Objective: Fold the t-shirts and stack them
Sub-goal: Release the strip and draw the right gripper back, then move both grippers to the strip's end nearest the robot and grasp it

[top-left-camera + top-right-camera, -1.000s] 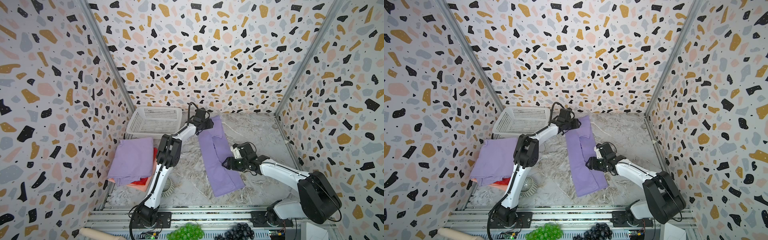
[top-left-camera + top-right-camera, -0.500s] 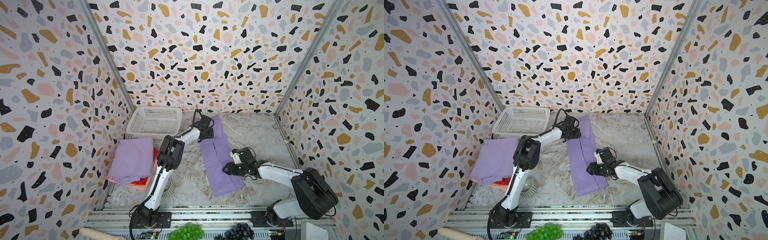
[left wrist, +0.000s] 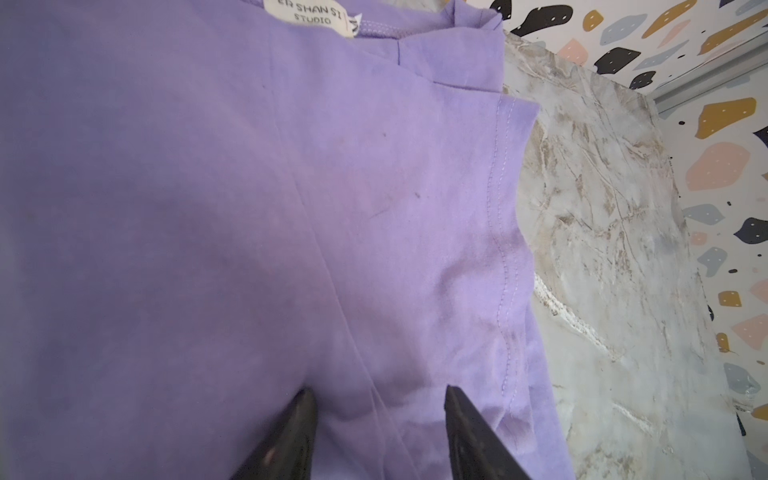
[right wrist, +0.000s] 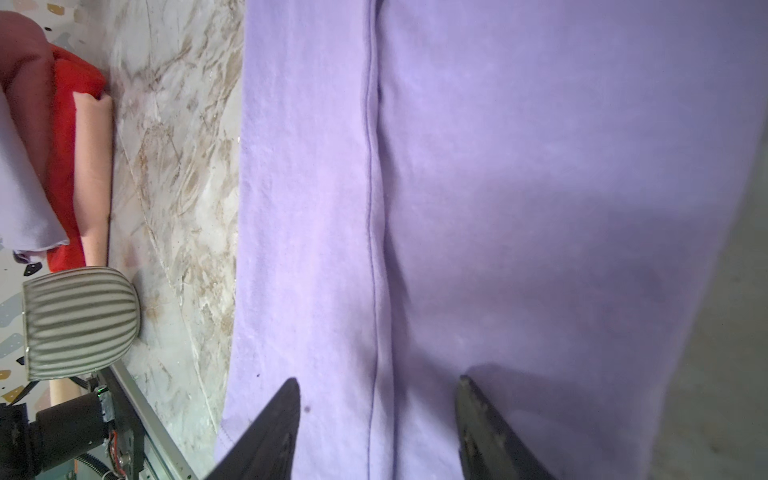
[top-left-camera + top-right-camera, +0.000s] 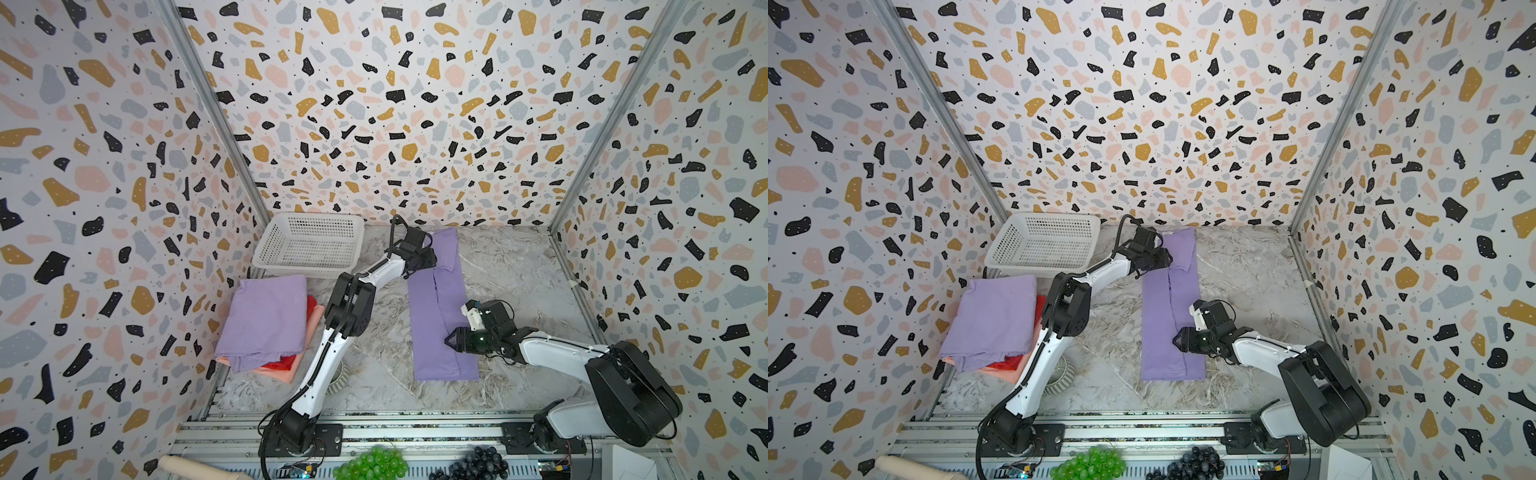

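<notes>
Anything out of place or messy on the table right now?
The stack on the left is ragged: the red shirt and the salmon shirt poke out from under the lavender top shirt at its near and inner edges. The long folded lavender shirt in the middle lies flat. No spills or tears visible.

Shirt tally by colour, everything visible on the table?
Lavender: 2, the long folded strip mid-table and the folded lavender shirt at left
Mauve: 1, the mauve shirt under that one
Red: 1, the red shirt under that one
Salmon-pink: 1, the salmon-pink shirt, lowest visible
Total: 5
</notes>
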